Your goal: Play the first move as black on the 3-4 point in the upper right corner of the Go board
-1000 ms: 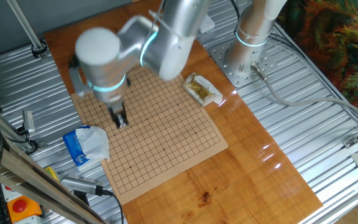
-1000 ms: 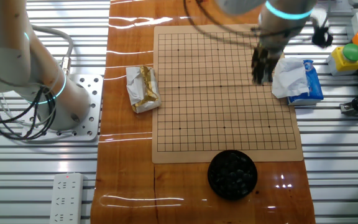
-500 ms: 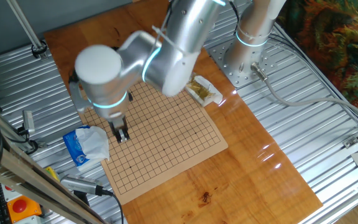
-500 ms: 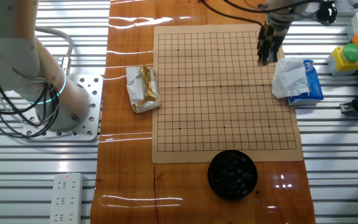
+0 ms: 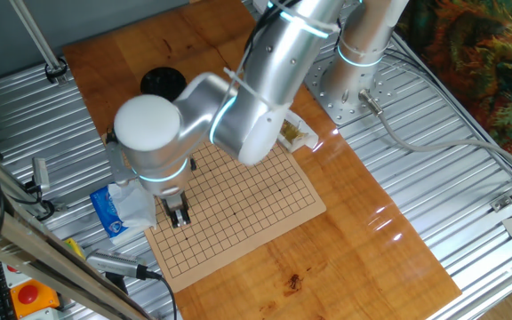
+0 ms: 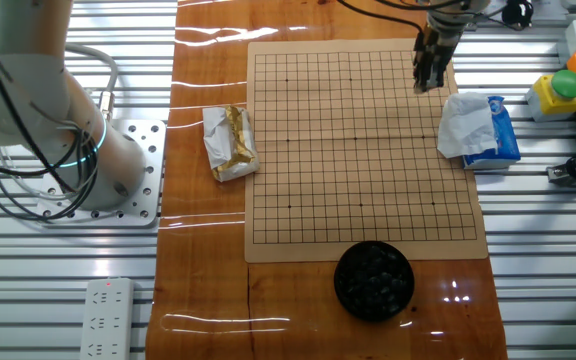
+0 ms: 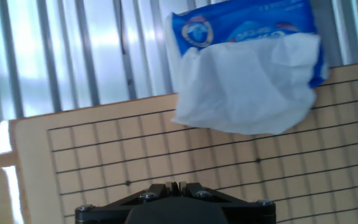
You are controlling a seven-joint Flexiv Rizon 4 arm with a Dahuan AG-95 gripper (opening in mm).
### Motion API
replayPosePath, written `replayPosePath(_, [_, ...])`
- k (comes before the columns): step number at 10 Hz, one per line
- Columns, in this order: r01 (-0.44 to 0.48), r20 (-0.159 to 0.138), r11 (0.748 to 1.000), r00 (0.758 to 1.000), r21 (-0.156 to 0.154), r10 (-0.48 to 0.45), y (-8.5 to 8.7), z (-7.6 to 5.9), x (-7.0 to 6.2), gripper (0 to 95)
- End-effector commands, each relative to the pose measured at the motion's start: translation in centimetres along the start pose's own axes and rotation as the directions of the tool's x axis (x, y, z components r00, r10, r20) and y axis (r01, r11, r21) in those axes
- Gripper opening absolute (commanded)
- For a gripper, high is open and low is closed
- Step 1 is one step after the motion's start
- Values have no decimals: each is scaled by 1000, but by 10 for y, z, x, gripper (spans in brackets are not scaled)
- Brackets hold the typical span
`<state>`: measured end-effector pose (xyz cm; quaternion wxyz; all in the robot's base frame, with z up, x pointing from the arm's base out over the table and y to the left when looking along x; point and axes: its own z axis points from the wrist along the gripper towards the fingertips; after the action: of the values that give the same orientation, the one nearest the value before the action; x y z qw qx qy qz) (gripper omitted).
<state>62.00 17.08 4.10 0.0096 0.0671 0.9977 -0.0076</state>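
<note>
Go board [image 6: 363, 145] lies flat on the table, and its 3-4 point [image 6: 416, 92], in the far right corner, is almost directly under the gripper [image 6: 428, 80], whose jaws look nearly closed, though no stone is visible between them.

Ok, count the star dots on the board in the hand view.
2. Left dot sits just left of the gripper; right dot lies just below the tissues. The gripper may hide more.
</note>
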Motion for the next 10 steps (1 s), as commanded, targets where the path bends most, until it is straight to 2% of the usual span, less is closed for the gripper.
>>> replayPosePath(1, [-6, -1, 1000, 1000, -11, 6, 6, 4, 1, 0])
replayPosePath(6, [-13, -9, 999, 1000, -37, 13, 12, 3, 1, 0])
replayPosePath(10, [-5, -10, 999, 1000, -38, 5, 13, 3, 1, 0])
